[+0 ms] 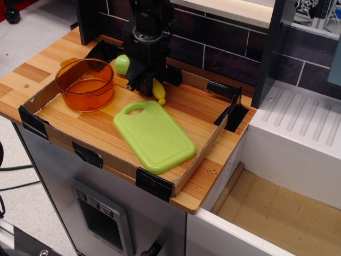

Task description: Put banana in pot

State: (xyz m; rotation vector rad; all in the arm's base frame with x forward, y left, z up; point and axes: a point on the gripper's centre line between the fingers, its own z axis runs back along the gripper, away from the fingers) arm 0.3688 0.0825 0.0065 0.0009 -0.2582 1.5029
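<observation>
The yellow banana (159, 90) sits at the back of the wooden tray, its free end pointing down toward the handle end of the green cutting board. My black gripper (147, 85) stands right over its upper end, with the fingers closed around it. The orange translucent pot (85, 84) stands empty at the tray's left end, about a pot's width to the left of the gripper. The part of the banana between the fingers is hidden.
A light-green cutting board (154, 136) lies in the middle of the tray. A round green fruit (122, 64) sits behind the pot, just left of the gripper. The cardboard tray wall (205, 152) has black corner clips. A dark tiled wall rises behind.
</observation>
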